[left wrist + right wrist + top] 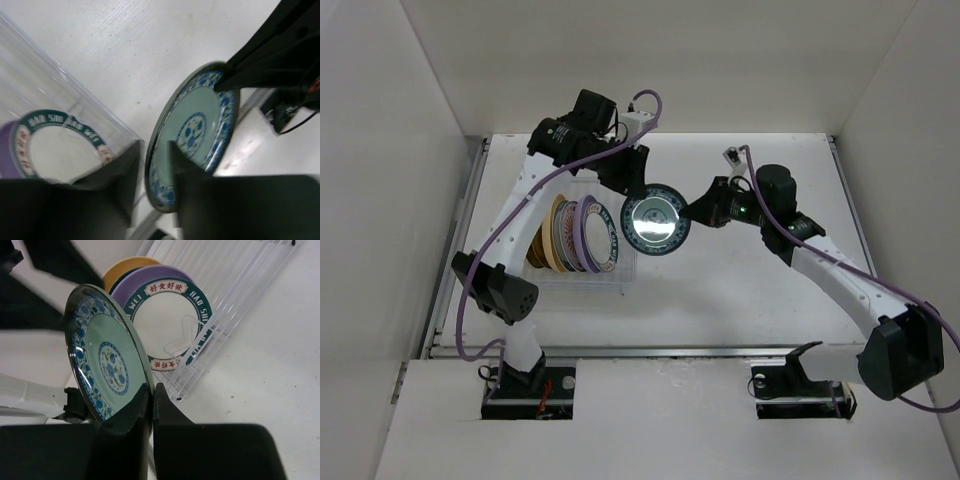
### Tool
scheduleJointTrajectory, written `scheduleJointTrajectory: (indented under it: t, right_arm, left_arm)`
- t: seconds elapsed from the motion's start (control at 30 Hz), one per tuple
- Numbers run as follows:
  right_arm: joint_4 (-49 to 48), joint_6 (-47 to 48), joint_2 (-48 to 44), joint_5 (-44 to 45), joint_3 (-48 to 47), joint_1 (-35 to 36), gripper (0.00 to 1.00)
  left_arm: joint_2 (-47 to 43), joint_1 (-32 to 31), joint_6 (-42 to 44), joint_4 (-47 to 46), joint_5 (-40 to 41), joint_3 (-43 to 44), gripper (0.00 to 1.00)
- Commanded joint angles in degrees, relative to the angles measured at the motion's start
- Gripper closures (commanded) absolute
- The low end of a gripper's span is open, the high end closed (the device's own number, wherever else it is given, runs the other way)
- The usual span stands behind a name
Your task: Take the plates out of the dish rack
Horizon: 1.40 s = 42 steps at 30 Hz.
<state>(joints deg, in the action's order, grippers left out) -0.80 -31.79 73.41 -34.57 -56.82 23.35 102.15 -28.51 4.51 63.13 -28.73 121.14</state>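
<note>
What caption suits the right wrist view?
Right pincer clamps the teal plate by its rim, on edge; behind it, the lettered plate stands in the rack.

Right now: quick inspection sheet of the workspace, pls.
Surface: white table, nothing spilled that shows.
Job's things: blue-patterned plate is held outside the dish rack, to its right. The lettered-rim plate, lavender plate and yellow plate stand upright in the rack.
Clutter: nothing seen.
Tools: right tool is shut on the blue-patterned plate's rim; left tool is opening at the opposite edge.
Cables: purple cables run along both arms, apart from the plates.
Surroundings: white enclosure walls on three sides.
</note>
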Motion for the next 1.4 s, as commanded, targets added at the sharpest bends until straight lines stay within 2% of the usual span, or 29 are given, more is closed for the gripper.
scheduleJointTrajectory:
  t: [0.0, 0.07, 0.2, 0.23, 0.33, 0.43, 0.53, 0.57, 0.63, 0.7, 0.87, 1.0, 1.17, 1.23, 1.27, 1.33, 1.37]
  right_arm:
    - [-3.78, -0.99, -3.09, 1.16, 0.04, 0.64, 1.00]
    - [-0.88, -2.56, -5.01, 7.12, 0.04, 0.64, 1.00]
    - [5.35, -6.77, -8.54, 18.10, 0.04, -0.77, 1.00]
    - [7.11, -8.10, -9.41, 21.18, 0.04, -1.72, 1.00]
    - [16.23, -13.27, -13.71, 39.07, 0.91, -4.97, 1.00]
    - [20.56, -19.33, -15.66, 48.25, 3.11, -7.17, 1.00]
    - [22.77, -23.22, -16.80, 54.77, 7.32, -10.25, 1.00]
    - [23.55, -25.93, -16.80, 55.65, 8.29, -11.13, 1.00]
    - [23.56, -28.14, -16.28, 56.89, 11.19, -13.42, 1.00]
    - [21.73, -30.00, -15.49, 57.51, 13.21, -15.00, 1.00]
    - [8.65, -30.52, -10.67, 52.33, 20.07, -18.43, 1.00]
    - [6.25, -31.05, -4.35, 50.39, 20.87, -21.15, 1.00]
    - [6.86, -31.05, 4.01, 46.97, 19.65, -23.35, 0.99]
    - [8.26, -31.57, 6.30, 46.34, 19.12, -24.06, 0.92]
    - [8.96, -32.62, 6.31, 46.34, 19.11, -24.67, 0.82]
    - [8.97, -32.63, 6.84, 46.34, 19.11, -24.67, 0.73]
    - [8.97, -32.63, 6.84, 46.34, 19.11, -24.67, 0.63]
  left_arm:
    - [-1.16, -0.67, -0.12, -0.38, 0.49, 0.32, 0.30]
    - [-2.39, -0.67, -0.12, -0.38, 3.93, 0.32, 0.00]
    - [-5.19, -0.67, -0.73, -2.39, 14.03, 0.32, 0.00]
    - [-5.90, -0.67, -1.60, -2.40, 19.71, 0.32, 0.00]
    - [-7.58, -0.67, -2.75, -3.80, 30.88, -0.20, 0.00]
    - [-8.28, -0.67, -1.71, -2.59, 35.23, -1.96, 0.00]
    - [-6.62, -0.67, 1.54, 0.49, 33.22, -3.10, 0.00]
    - [-5.92, -0.67, 2.25, 3.20, 31.04, -3.10, 0.13]
    - [-5.38, -0.67, 3.83, 5.06, 29.09, -2.49, 0.29]
    - [-4.24, -1.19, 4.36, 6.12, 28.56, -2.49, 0.38]
    - [-1.34, -2.25, 5.86, 7.88, 32.50, -6.35, 0.35]
    - [-0.11, -2.25, 6.38, 6.48, 37.60, -9.78, 0.29]
    - [1.21, -2.25, 7.00, 5.33, 42.00, -11.19, 0.28]
    - [3.13, -2.25, 7.53, 6.20, 42.00, -11.19, 0.28]
    - [3.14, -2.25, 7.53, 6.73, 42.00, -11.19, 0.28]
    - [4.02, -2.25, 7.53, 7.53, 41.48, -11.19, 0.29]
    - [4.02, -2.25, 7.53, 7.53, 41.48, -11.19, 0.30]
